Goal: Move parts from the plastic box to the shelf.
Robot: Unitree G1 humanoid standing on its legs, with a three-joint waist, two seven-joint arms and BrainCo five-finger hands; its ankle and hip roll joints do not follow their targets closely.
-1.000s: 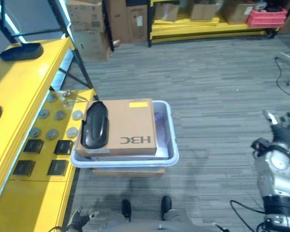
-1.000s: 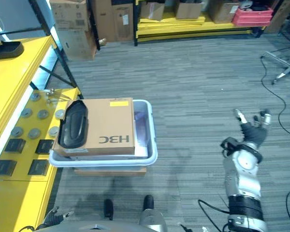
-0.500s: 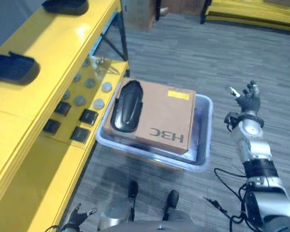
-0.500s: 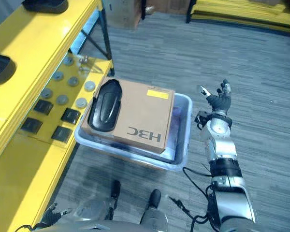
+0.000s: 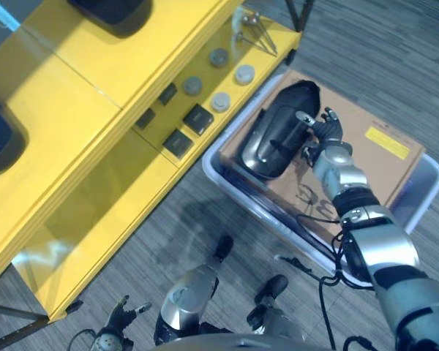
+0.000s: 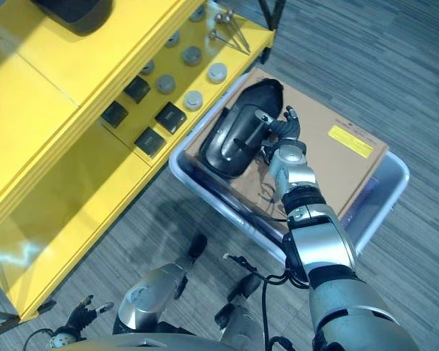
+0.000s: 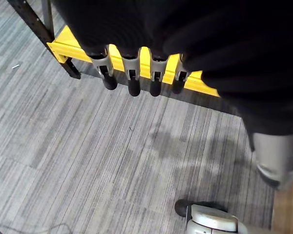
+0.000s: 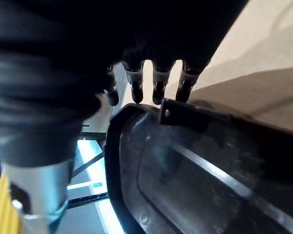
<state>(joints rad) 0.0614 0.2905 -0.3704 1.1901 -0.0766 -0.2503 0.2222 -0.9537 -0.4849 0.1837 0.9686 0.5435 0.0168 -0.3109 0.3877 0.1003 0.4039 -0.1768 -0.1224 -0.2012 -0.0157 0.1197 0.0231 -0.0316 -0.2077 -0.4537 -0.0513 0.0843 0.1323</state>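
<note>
A long black moulded part [image 5: 276,131] lies on a brown cardboard box [image 5: 380,150] that sits in the pale plastic box [image 6: 197,186]. My right hand [image 5: 323,135] is over the part's edge that faces away from the shelf, open with straight fingers [image 8: 158,87] reaching just past its rim; I cannot tell whether they touch it. The right wrist view has the black part [image 8: 195,165] close under the hand. My left hand [image 5: 121,322] hangs low by the floor, open, its fingers [image 7: 129,80] straight and holding nothing.
The yellow shelf [image 5: 95,168] runs along the left of the box. Two black parts [image 5: 113,11] lie on its upper level. Its lower level carries grey discs [image 5: 221,101] and small black square pieces [image 5: 197,117]. Grey carpet lies to the right.
The camera has swung toward the shelf and box. My right hand has moved from the floor side of the box across to the black part.
</note>
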